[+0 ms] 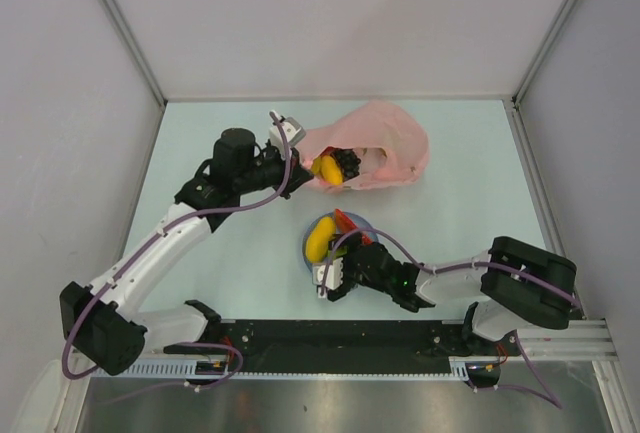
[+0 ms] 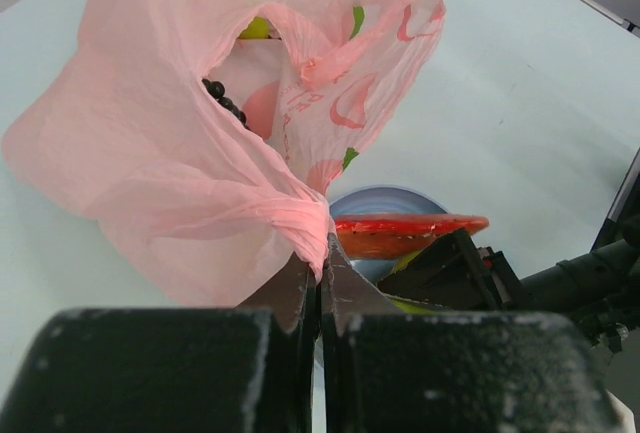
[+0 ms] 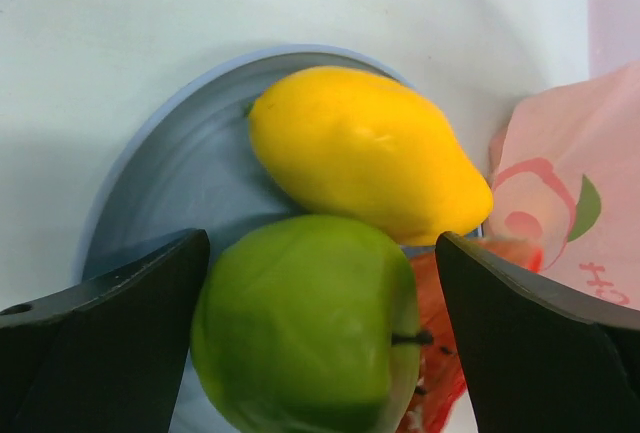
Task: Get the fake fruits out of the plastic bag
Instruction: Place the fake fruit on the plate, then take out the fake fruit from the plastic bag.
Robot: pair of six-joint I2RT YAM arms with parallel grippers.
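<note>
Unloading about half done: yellow fruit (image 3: 360,153), green apple (image 3: 300,323) and red piece (image 2: 400,233) lie on plate (image 3: 130,153). Right gripper (image 1: 332,279) hangs spread wide around the apple. Left gripper (image 2: 320,273) is pinched onto plastic bag (image 2: 150,153) just behind plate; grapes (image 2: 222,101) and second yellow fruit (image 1: 326,169) remain inside.

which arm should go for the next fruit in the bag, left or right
Right. The right pincer stands open over the plate, gripping nothing; the left pincer is clamped on the plastic bag, holding it.

Left claw (image 2: 320,265) clamped shut, arm (image 1: 170,228) extended, right claw (image 3: 322,253) spread wide, angled down
</note>
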